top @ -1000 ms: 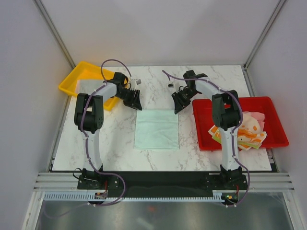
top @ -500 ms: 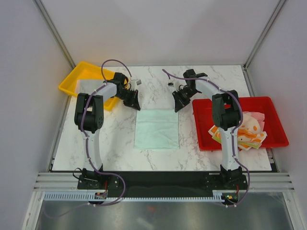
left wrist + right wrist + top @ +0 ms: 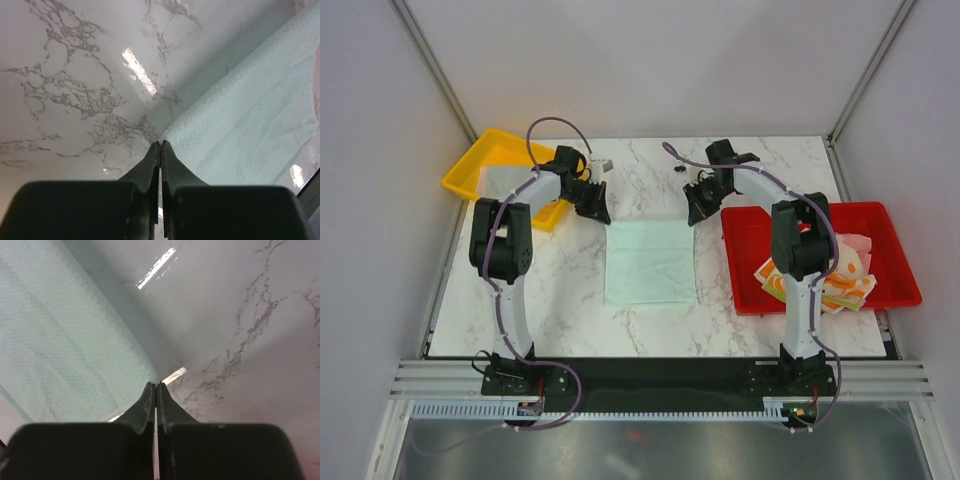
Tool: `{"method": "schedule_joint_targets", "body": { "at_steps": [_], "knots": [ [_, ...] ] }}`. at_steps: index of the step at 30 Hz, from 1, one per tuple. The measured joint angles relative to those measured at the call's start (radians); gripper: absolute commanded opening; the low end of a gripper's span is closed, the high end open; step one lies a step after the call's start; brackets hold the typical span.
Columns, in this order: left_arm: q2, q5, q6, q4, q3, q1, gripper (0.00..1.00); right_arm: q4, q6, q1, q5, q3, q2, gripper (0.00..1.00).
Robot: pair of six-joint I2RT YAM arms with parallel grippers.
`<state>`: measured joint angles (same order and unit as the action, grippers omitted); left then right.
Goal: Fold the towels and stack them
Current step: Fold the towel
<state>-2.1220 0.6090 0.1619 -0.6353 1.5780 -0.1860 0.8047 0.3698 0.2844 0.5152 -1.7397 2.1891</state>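
Note:
A mint green towel [image 3: 650, 262] lies flat on the marble table. My left gripper [image 3: 601, 217] is shut on its far left corner, and my right gripper [image 3: 693, 218] is shut on its far right corner. In the left wrist view the shut tips [image 3: 161, 143] meet right at the corner of the towel [image 3: 250, 115]. In the right wrist view the shut tips [image 3: 155, 385] pinch the corner of the towel [image 3: 65, 350]. More towels, cream with orange shapes [image 3: 840, 282] and pale pink [image 3: 857, 243], lie in a heap in the red tray [image 3: 750, 240].
A yellow tray [image 3: 480, 165] stands at the far left, just behind my left arm. The red tray is at the right, beside the mint towel. The table behind the grippers is bare.
Both grippers have moved a little away from the arm bases, and the mint towel has slid with them towards the far side of the table.

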Motion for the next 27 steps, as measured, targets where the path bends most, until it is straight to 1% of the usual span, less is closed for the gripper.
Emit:
{"method": "schedule_joint_targets", "body": {
  "at_steps": [8, 14, 17, 20, 23, 27],
  "knots": [
    [0.204, -0.033, -0.019, 0.056, -0.087, -0.015, 0.02, -0.122, -0.054, 0.015, -0.047, 0.124, -0.222, 0.00],
    [0.318, -0.084, -0.031, 0.073, -0.214, -0.048, 0.02, -0.211, -0.107, 0.092, -0.142, 0.315, -0.364, 0.00],
    [0.372, -0.117, -0.042, 0.079, -0.298, -0.076, 0.02, -0.241, -0.143, 0.121, -0.186, 0.409, -0.418, 0.00],
    [0.412, -0.143, -0.061, 0.086, -0.367, -0.105, 0.02, -0.272, -0.184, 0.126, -0.225, 0.482, -0.460, 0.00],
    [0.449, -0.162, -0.081, 0.092, -0.414, -0.135, 0.02, -0.295, -0.224, 0.128, -0.256, 0.544, -0.505, 0.00],
    [0.482, -0.162, -0.103, 0.093, -0.455, -0.149, 0.02, -0.296, -0.275, 0.138, -0.282, 0.597, -0.560, 0.00]
  ]
}}
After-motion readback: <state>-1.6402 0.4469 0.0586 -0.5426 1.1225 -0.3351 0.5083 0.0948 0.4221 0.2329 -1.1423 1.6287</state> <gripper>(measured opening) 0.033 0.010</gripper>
